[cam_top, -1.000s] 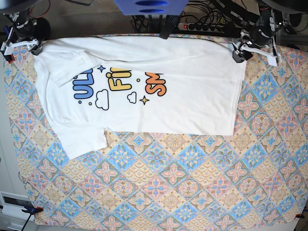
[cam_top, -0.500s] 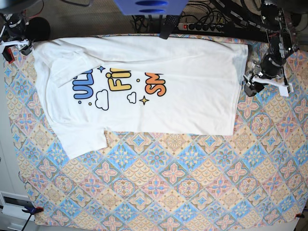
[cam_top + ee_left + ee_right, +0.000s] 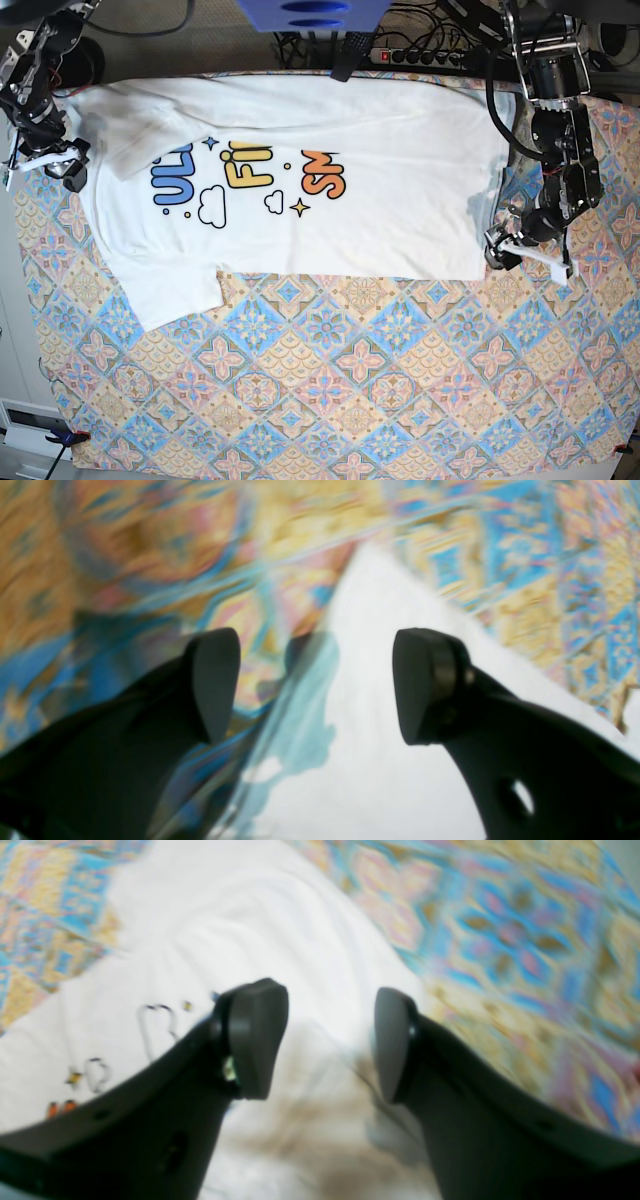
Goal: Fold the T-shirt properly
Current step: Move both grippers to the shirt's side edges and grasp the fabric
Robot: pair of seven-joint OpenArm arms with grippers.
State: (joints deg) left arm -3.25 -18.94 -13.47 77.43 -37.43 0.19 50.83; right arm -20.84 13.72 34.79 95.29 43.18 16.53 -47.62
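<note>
Now, T-shirt (image 3: 300, 180) flat on patterned cloth (image 3: 350, 380), both pincers (image 3: 497, 250) (image 3: 68, 170) open, empty, left above the hem, right above the shoulder end.

Matt white cloth T-shirt (image 3: 300, 180) lies on a patterned woven tablecloth (image 3: 350, 370); matt black gripper pads (image 3: 215, 680).

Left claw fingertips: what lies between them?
In the left wrist view, the open left claw straddles the T-shirt edge; white fabric and patterned tablecloth show between.
</note>
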